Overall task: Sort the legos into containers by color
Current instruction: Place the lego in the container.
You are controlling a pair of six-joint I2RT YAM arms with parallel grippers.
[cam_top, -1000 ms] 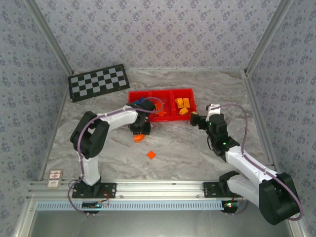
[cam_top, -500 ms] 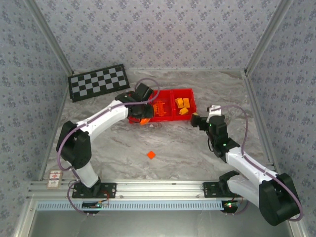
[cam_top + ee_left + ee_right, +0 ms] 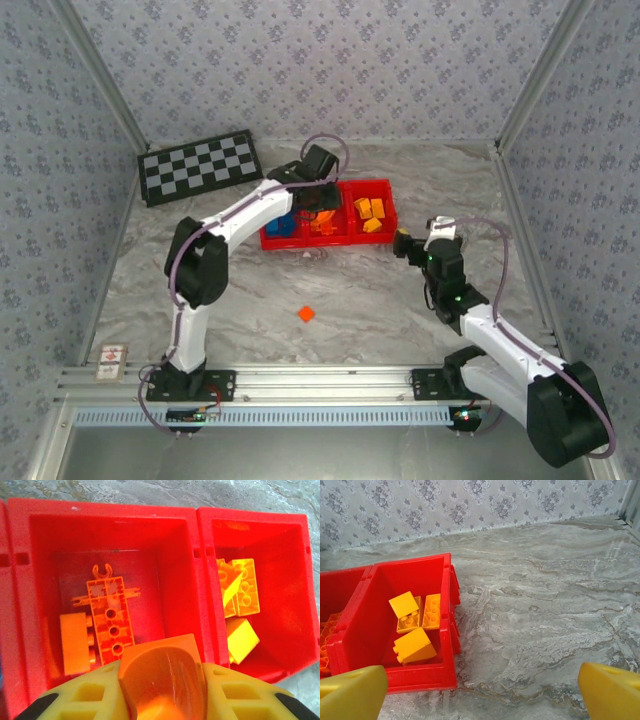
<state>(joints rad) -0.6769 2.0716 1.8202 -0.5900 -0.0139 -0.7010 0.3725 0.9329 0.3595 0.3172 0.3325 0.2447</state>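
Note:
My left gripper (image 3: 318, 212) hangs over the middle container of the red tray (image 3: 350, 241), shut on a red-orange curved lego (image 3: 162, 672). Below it in that container (image 3: 170, 550) lie a red-orange holed plate (image 3: 111, 617) and a red-orange brick (image 3: 75, 642). Yellow-orange legos (image 3: 240, 592) (image 3: 370, 212) lie in the right container and a blue lego (image 3: 283, 225) in the left one. One red-orange lego (image 3: 306, 314) sits on the table in front. My right gripper (image 3: 405, 245) (image 3: 482, 695) stands open and empty just right of the tray (image 3: 395, 677), well above the table.
A black-and-grey checkerboard (image 3: 198, 167) lies at the back left, behind the tray. Patterned walls enclose the marble table on three sides. Bare table stretches right of the tray and round the loose lego.
My left arm has swung from the table in front of the tray up and back over the middle container, carrying the red-orange lego. The right arm has barely moved.

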